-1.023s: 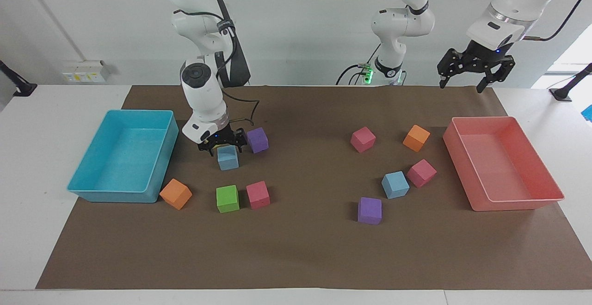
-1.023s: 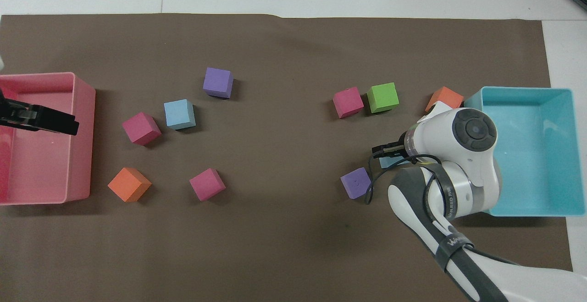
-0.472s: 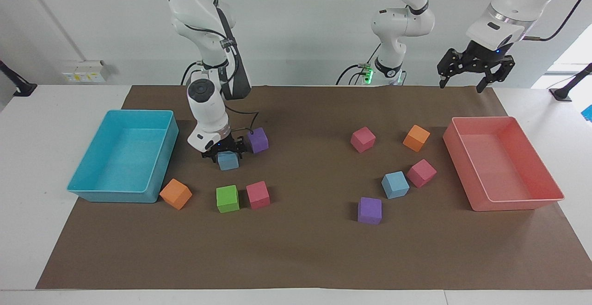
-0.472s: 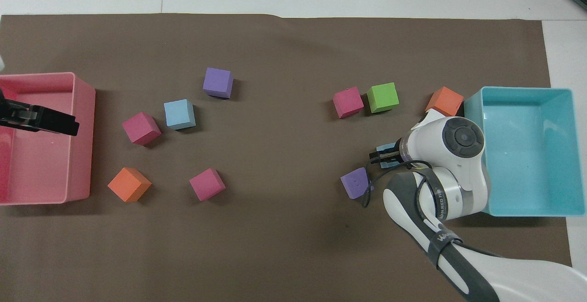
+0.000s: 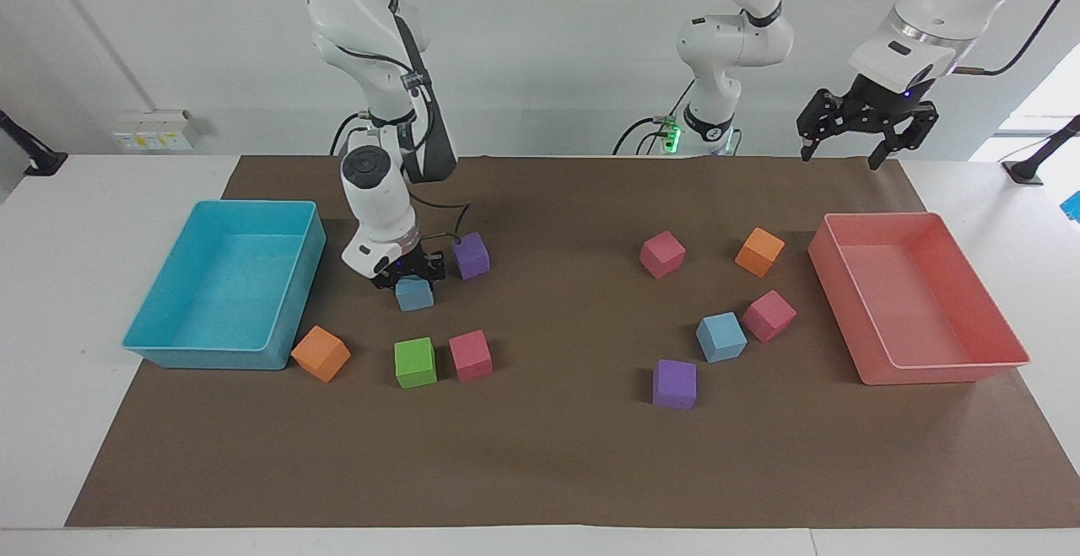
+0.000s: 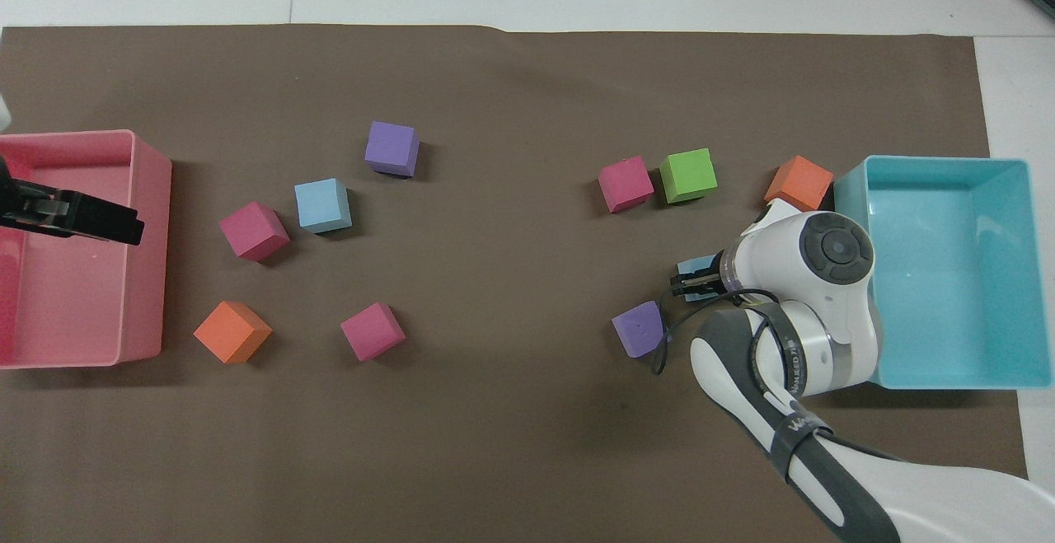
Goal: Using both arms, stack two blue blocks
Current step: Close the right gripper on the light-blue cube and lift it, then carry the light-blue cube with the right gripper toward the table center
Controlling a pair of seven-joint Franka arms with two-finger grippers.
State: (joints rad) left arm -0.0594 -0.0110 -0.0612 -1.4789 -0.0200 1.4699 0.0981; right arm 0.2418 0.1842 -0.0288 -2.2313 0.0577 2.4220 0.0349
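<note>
Right end effector (image 5: pixel 411 274) clamps blue block (image 5: pixel 414 295); armband lettering (image 6: pixel 799 425) unreadable.

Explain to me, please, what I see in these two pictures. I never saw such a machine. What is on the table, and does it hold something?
These are two white robot arms at a table covered with brown paper. One picture faces the robots from across the table; the other looks down from above their end.

The right end effector is down at one blue block beside a purple cube, its fingers closed on the block's sides. The left end effector waits open in the air, about mid-way along the pink tray.

The second blue block lies toward the left arm's end, among pink, orange and purple cubes. A turquoise tray sits at the right arm's end, near orange, green and pink cubes.
</note>
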